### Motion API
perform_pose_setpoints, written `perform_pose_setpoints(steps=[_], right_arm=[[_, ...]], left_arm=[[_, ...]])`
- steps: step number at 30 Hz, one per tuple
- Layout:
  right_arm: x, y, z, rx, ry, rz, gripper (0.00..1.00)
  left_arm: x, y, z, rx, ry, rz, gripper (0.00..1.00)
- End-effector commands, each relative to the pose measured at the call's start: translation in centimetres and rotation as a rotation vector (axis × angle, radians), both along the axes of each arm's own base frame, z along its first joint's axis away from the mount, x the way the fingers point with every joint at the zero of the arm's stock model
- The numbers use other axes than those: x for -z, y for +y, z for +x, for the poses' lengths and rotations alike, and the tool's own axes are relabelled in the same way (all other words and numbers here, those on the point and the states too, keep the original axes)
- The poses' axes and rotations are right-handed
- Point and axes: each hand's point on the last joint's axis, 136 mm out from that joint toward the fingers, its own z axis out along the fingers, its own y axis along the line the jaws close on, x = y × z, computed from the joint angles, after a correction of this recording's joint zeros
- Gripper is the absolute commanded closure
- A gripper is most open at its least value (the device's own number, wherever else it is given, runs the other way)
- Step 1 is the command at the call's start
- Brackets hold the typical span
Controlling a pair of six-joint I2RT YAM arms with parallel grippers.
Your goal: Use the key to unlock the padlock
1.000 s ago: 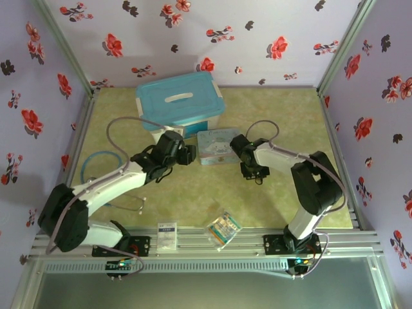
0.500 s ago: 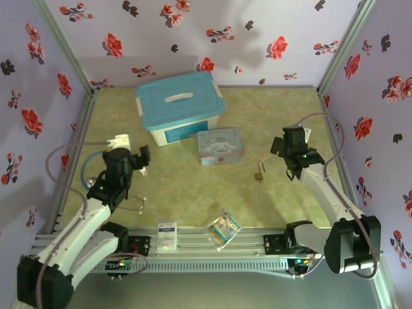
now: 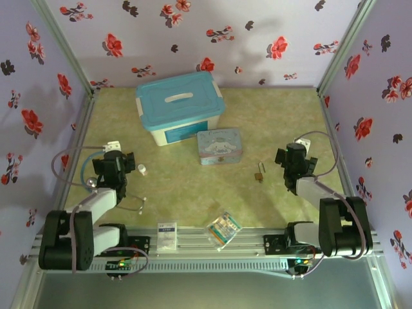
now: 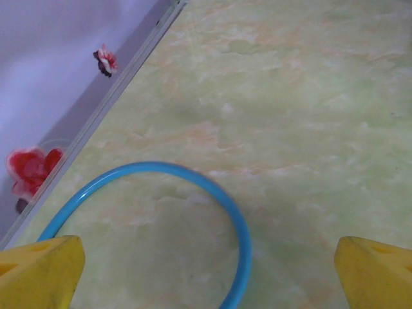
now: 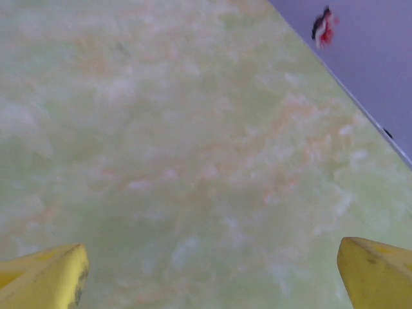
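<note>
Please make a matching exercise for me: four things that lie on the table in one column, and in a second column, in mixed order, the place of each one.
Things
1. padlock
2. cartoon tin
3. small white cylinder
4. blue tube

Places
A. just in front of the right corner of the blue box
B. alone, to the right of the tin
C. a curved loop near the left wall
D. to the left of the tin, in front of the box's left corner

Pairs: 1-B, 2-A, 3-D, 4-C

The left arm point(image 3: 96, 201) and right arm point(image 3: 313, 188) have white links, black joints, looping grey cables; fingertips point(image 4: 38, 270) are yellow.
</note>
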Motion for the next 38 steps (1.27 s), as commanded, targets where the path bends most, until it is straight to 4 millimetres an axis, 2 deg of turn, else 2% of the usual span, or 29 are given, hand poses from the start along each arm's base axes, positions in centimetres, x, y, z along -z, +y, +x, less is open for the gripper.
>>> perform_pose_setpoints(steps=[1, 5, 10, 13, 14, 18, 23, 38], right_arm=[[-2.6, 0.3, 1.5, -0.039, -0.157, -0.006, 0.01], [-3.8, 0.8, 1.6, -0.063, -0.311, 0.008, 0.01], [-4.1, 0.9, 3.4, -0.077, -0.341, -0.007, 0.01], [-2.6, 1.1, 4.8, -0.082, -0.255, -0.011, 0.01], [-2.3, 1.7, 4.9, -0.118, -0.257, 0.004, 0.01], [-0.7, 1.9, 5.0, -0.127, -0.272, 0.001, 0.01], [-0.6, 0.9, 5.4, -0.083, -0.257, 0.022, 0.01], [-0.5, 1.4, 5.6, -0.124, -0.248, 0.046, 0.01]], left_arm=[[-2.9, -0.3, 2.4, 0.052, -0.149, -0.015, 0.00], [-3.8, 0.2, 3.6, 0.063, -0.264, -0.093, 0.00], [-1.9, -0.3, 5.2, 0.094, -0.235, -0.140, 0.00], [-0.5, -0.5, 5.7, 0.108, -0.220, -0.146, 0.00], [-0.3, -0.6, 5.9, 0.117, -0.227, -0.139, 0.00], [-0.2, -0.7, 6.0, 0.117, -0.208, -0.143, 0.00], [0.0, -0.9, 6.3, 0.120, -0.188, -0.126, 0.00], [-0.1, -0.9, 6.3, 0.121, -0.191, -0.124, 0.00]])
